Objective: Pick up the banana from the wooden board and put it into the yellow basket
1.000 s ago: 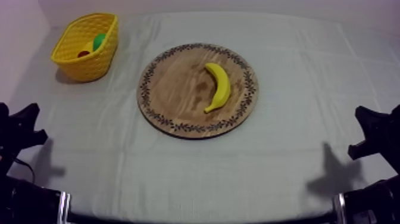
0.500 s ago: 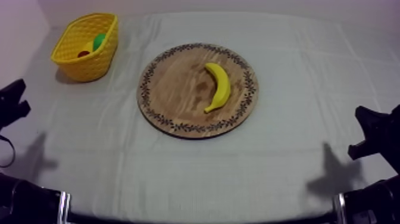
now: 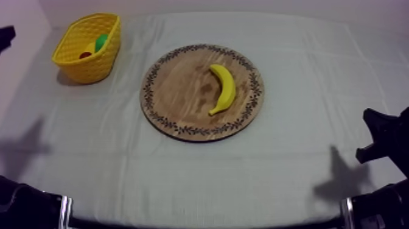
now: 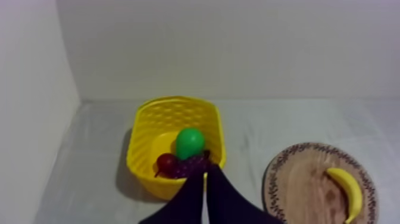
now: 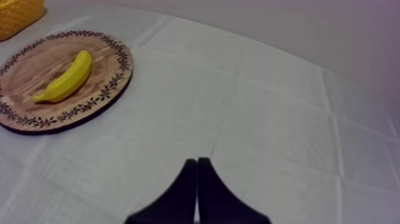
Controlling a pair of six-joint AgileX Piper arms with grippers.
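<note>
banana — on the wooden board, well apart from the yellow basket | left fingers — clenched, empty, high over the table's left edge | right fingers clenched, empty, over the surface

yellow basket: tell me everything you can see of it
The yellow basket is a plastic-looking oblong tub with latticed walls and a smooth rim. It stands upright on the cloth at the table's far left corner, apart from the wooden board. Inside lie a green fruit, a small red fruit and dark grapes.
</note>
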